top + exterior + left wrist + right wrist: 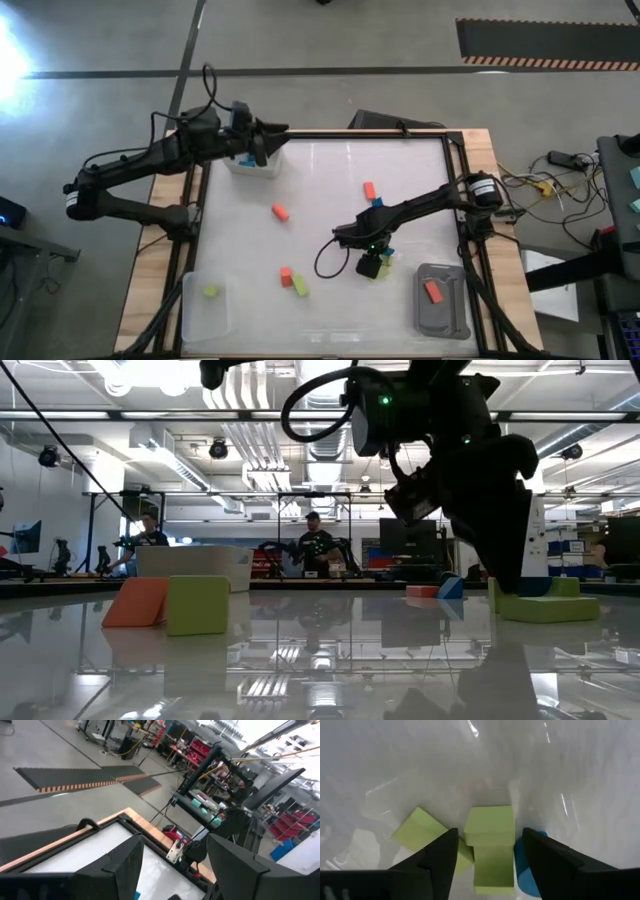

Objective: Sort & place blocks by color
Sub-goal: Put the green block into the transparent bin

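Right gripper (487,855) low on the table's right half near the grey tray (443,305), fingers apart around a yellow-green block (490,837), another green and a blue block (526,867) beside it. Left gripper (262,145) open over the white bin (255,163) at the far-left corner.

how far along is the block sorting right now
Partly done: one orange-red block lies in the grey tray and a yellow-green block in the clear tray. The right gripper is open around a yellow-green block. Several blocks on the table remain, such as an orange-red one.
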Controlling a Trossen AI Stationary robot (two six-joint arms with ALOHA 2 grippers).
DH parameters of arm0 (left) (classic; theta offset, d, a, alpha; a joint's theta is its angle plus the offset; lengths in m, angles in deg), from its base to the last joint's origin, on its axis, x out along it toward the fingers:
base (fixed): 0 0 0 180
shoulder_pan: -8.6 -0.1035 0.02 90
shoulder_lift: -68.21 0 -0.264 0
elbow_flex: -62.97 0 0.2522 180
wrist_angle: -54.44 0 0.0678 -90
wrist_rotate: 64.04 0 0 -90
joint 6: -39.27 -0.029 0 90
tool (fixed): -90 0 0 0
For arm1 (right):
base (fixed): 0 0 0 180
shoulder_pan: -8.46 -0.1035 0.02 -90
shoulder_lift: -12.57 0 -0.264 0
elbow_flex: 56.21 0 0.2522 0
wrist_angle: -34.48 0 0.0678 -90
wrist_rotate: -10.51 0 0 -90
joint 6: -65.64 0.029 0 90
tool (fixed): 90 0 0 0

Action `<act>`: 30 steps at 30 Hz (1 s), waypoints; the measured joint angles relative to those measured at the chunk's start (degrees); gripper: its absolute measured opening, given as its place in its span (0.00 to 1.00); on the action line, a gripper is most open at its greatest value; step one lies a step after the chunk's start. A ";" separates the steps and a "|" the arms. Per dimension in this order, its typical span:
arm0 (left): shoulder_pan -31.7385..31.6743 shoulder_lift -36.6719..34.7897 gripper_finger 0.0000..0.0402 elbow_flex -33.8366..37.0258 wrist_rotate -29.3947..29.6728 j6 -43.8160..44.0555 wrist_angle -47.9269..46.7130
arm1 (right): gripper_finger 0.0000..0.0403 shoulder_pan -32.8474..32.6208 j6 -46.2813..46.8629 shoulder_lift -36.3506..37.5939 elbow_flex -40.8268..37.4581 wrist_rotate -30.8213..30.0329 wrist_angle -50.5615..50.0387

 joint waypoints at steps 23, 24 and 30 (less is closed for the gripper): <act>3.19 -0.28 0.50 0.45 -4.87 1.02 1.32 | 0.30 1.63 -1.42 6.83 3.67 -3.88 1.87; 3.89 -0.28 0.50 0.45 -6.27 0.71 1.30 | 0.30 1.72 -0.87 8.60 4.03 -4.77 2.30; 10.31 0.13 0.50 0.99 -10.40 -0.23 1.39 | 0.30 1.98 1.48 21.78 3.90 -9.75 13.47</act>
